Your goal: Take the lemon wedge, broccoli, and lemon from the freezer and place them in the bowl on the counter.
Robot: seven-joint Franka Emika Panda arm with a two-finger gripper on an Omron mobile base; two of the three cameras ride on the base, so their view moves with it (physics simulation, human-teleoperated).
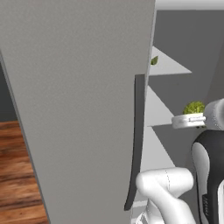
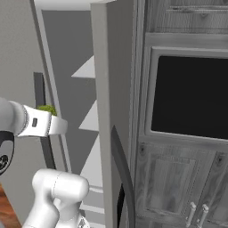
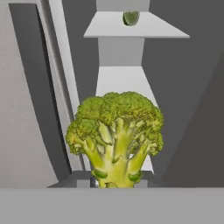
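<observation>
The open freezer door walls my right; shelves above and below leave a narrow gap, with broccoli close ahead of my hand.

Arm reaching fwd, pincer clamped on load.

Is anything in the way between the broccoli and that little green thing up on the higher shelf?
No. In the hand view, only bare pale shelf and grey freezer wall lie between the broccoli and the small green thing.

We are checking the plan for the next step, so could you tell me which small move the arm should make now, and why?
Probably hold the arm still while the base carries the broccoli away. The broccoli sits close in front of the hand camera, apparently held, with pale shelves behind it; the bowl is not in view.
</observation>
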